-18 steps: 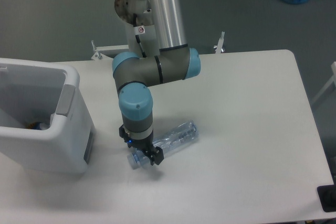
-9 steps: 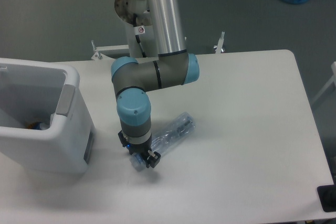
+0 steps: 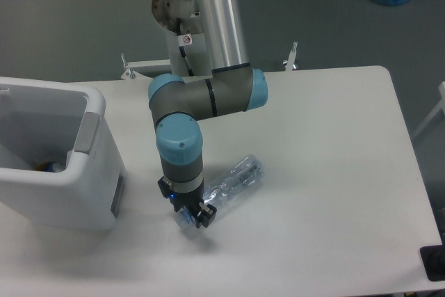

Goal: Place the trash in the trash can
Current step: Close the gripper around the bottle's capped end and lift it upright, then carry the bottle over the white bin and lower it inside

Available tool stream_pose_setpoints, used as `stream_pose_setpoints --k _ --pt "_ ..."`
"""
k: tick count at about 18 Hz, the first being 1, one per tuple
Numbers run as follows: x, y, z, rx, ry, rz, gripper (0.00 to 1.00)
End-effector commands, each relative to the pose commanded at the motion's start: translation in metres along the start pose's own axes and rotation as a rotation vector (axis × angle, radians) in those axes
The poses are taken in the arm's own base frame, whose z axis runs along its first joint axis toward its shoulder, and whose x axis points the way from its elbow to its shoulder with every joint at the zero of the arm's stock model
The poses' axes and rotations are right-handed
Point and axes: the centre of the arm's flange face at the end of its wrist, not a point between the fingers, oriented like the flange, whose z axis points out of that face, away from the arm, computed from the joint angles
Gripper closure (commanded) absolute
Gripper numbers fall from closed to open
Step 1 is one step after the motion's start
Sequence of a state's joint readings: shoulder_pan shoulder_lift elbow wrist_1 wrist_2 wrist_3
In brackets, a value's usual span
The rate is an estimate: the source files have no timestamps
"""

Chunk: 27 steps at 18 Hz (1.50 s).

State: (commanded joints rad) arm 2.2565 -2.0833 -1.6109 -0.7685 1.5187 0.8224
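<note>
Camera view: pincer [image 3: 192,218] grips the bottle [image 3: 233,180] beside the bin [image 3: 90,137], its contents barely visible.

One crushed bottle [image 3: 235,180], one white bin [image 3: 62,179].

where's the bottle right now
The bottle lies on the table near the middle of the view, right of the bin, its lower-left end under the end effector.

Crushed clear bottle [image 3: 238,177] lying on table; white trash can [image 3: 59,172] left.
</note>
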Motion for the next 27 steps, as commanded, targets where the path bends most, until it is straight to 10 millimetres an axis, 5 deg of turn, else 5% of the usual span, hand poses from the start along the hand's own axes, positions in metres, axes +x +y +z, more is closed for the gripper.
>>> stream_pose_setpoints --k 7,12,19,27 --pt "-0.042 -0.033 -0.065 0.305 0.134 -0.288 0.37" --pt "-0.065 -0.044 -0.158 0.547 0.232 -0.383 0.37" --pt "-0.070 -0.081 -0.284 0.809 0.345 -0.388 0.36" --pt "-0.031 -0.094 -0.322 0.874 0.500 -0.372 0.36"
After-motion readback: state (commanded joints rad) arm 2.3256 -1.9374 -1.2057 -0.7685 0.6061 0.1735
